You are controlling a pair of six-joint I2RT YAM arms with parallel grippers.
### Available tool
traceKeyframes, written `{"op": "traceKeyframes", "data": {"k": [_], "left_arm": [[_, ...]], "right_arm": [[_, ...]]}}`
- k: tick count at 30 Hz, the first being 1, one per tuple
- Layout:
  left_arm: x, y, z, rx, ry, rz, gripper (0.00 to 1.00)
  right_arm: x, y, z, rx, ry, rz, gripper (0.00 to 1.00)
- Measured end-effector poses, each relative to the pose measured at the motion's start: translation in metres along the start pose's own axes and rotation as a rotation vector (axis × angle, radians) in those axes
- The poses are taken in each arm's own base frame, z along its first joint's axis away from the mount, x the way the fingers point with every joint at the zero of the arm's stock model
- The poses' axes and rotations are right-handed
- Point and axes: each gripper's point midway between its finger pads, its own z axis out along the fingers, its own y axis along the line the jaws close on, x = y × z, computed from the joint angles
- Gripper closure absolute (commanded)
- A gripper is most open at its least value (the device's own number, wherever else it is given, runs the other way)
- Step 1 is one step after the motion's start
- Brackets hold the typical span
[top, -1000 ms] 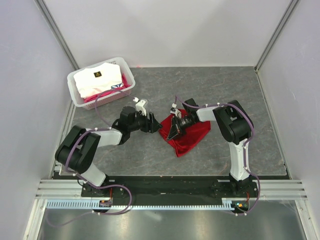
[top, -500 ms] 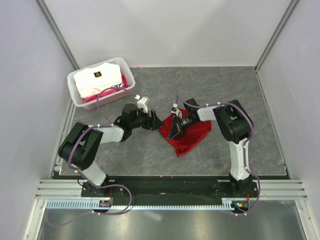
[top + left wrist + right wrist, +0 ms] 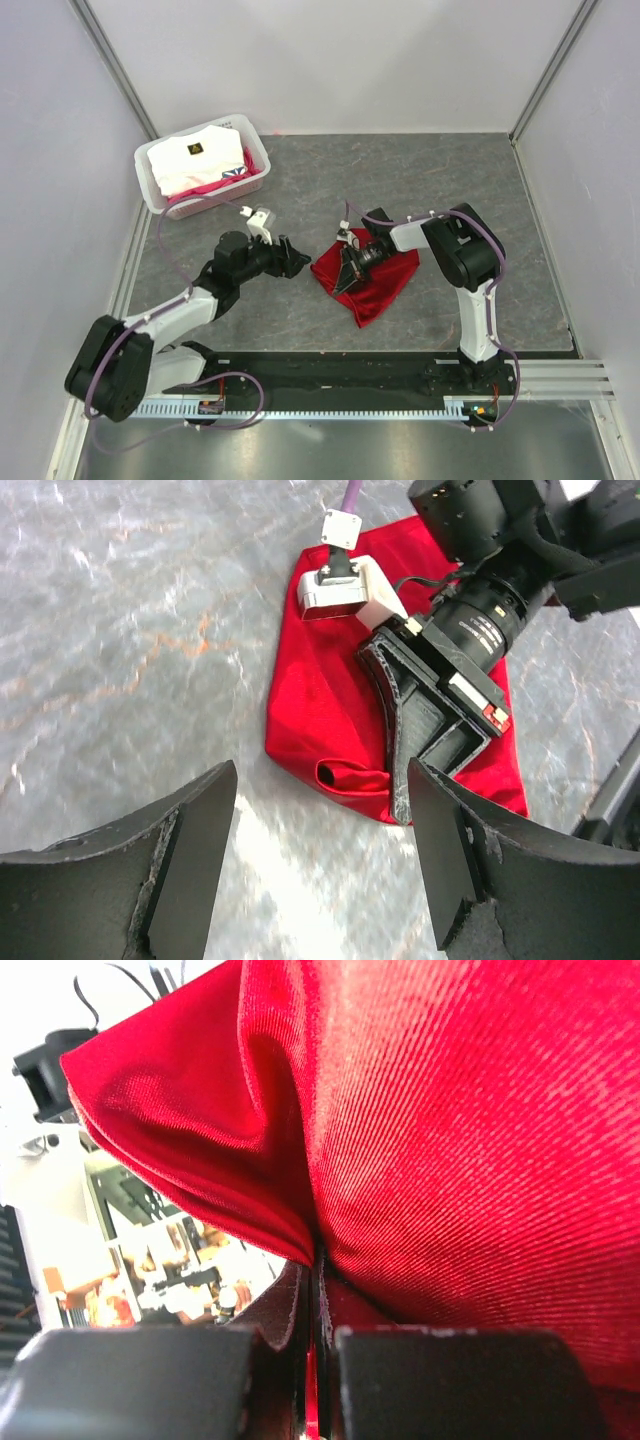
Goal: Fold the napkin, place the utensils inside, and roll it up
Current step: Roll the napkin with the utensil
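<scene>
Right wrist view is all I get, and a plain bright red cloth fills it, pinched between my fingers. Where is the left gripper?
Observer: The left gripper hangs over the bare grey table, to the left of the red cloth napkin. It is apart from the napkin, with its jaws open.
Operator: Which part am I pinching?
Observer: The right gripper is shut on the napkin's edge that faces the left arm, beside a small curled fold.
Operator: Anything else out there?
Observer: A white plastic basket at the table's far left corner holds white and pink fabric.
</scene>
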Motion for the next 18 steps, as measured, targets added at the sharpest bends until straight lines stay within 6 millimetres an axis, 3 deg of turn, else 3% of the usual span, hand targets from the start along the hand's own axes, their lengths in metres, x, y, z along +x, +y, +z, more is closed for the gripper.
{"op": "traceKeyframes", "data": {"k": [3,8,18], "left_arm": [[0.01,-0.005,-0.014,0.018,0.012,-0.01,0.23],[0.033,-0.027,-0.019,0.11,0.102,-0.051,0.23],[0.09,-0.058,-0.009,0.232,0.328,-0.187,0.25]], "right_arm": [[0.006,0.001,0.003,0.0,0.017,-0.003,1.0],[0.006,0.001,0.002,-0.001,0.017,-0.002,1.0],[0.006,0.001,0.002,0.005,0.018,0.0,1.0]]}}
